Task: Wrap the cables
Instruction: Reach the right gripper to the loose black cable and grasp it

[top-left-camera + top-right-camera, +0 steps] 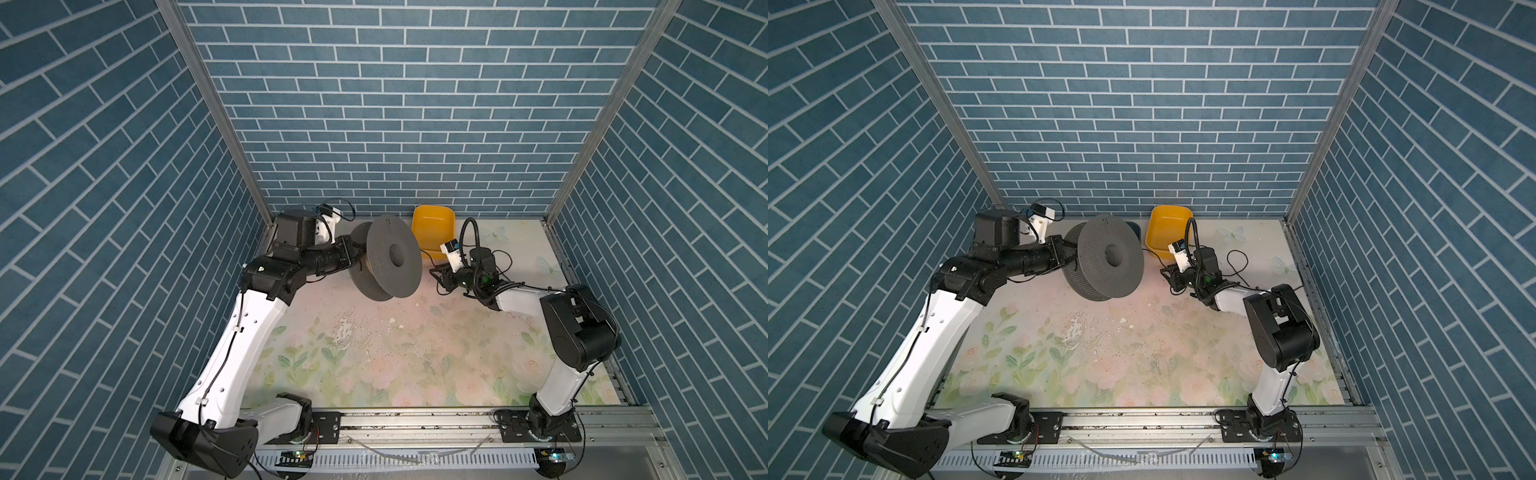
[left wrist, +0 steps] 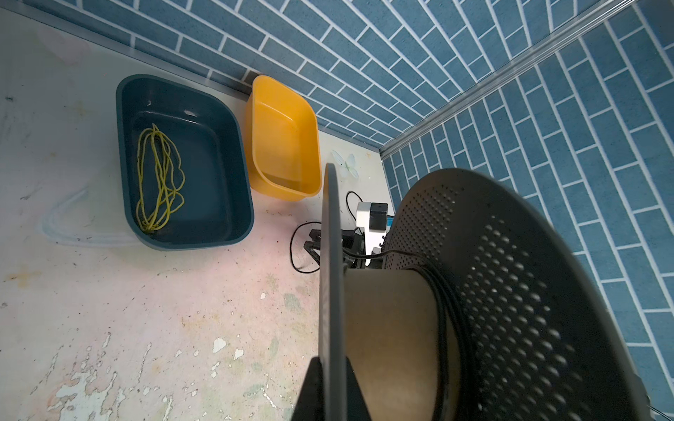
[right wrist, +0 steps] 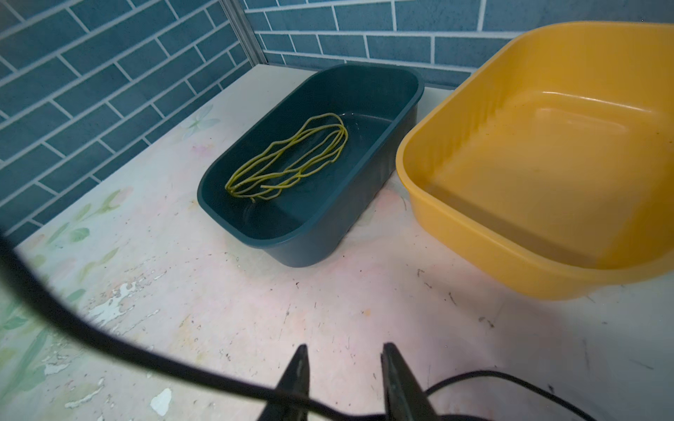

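Observation:
A dark grey perforated spool (image 1: 390,257) hangs tilted above the back of the table. My left gripper (image 2: 331,361) is shut on the edge of one flange. A few turns of the thin black cable (image 2: 443,310) lie round the brown hub. From there the cable runs off the spool to my right gripper (image 1: 438,278) and loops loosely on the table behind it (image 1: 1237,262). In the right wrist view my right gripper (image 3: 344,351) stands open, low over the table. The cable (image 3: 73,324) crosses between its fingers near their base.
A yellow bin (image 1: 432,224) stands against the back wall, right of the spool. Beside it, a dark blue bin (image 2: 182,233) holds a bundle of yellow strands (image 2: 157,178). The floral table top (image 1: 374,353) has chipped paint in the middle.

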Robot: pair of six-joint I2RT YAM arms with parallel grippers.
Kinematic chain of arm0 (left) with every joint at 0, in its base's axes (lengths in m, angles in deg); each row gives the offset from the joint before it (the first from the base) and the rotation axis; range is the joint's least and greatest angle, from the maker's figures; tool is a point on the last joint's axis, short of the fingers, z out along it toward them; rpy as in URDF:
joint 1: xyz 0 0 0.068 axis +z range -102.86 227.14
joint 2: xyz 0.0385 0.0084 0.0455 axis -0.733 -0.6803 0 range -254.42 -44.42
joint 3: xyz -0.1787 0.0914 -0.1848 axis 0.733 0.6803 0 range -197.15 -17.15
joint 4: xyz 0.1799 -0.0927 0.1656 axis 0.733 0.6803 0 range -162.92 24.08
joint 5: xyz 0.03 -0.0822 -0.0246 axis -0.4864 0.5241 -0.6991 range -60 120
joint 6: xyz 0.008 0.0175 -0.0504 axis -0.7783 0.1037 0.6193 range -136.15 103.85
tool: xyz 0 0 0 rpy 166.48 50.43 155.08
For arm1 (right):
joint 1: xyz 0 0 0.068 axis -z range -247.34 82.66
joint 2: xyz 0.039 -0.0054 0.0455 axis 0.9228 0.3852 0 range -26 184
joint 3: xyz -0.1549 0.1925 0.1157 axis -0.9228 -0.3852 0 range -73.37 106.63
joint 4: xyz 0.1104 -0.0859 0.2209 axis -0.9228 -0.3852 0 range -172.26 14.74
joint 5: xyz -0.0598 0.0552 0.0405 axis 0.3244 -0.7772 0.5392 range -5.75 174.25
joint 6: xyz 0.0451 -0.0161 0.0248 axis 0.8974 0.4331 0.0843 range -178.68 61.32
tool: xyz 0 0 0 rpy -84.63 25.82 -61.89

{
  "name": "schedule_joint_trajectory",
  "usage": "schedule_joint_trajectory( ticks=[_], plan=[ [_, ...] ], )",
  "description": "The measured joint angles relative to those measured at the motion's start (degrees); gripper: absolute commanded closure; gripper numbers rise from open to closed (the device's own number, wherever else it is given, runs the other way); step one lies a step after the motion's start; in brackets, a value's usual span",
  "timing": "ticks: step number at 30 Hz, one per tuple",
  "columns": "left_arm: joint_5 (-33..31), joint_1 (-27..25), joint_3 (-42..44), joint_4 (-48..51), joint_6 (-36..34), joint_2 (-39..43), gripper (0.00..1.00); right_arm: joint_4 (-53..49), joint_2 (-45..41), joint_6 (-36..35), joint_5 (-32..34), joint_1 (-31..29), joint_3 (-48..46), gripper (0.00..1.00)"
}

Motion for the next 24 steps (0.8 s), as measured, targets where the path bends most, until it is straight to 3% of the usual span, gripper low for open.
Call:
schedule_joint_trajectory(
  ticks=[11,24],
  plan=[
    [-2.2,0.0,-1.2,0.3,0.0,-0.1,1.0,0.2,-5.1,1.3,3.2,-3.3,-3.8,1.0],
    [-13.7,-0.1,2.2,-2.3,0.9,-1.6,1.0,-12.0,-14.7,2.0,21.2,-17.4,-6.5,1.0]
  ],
)
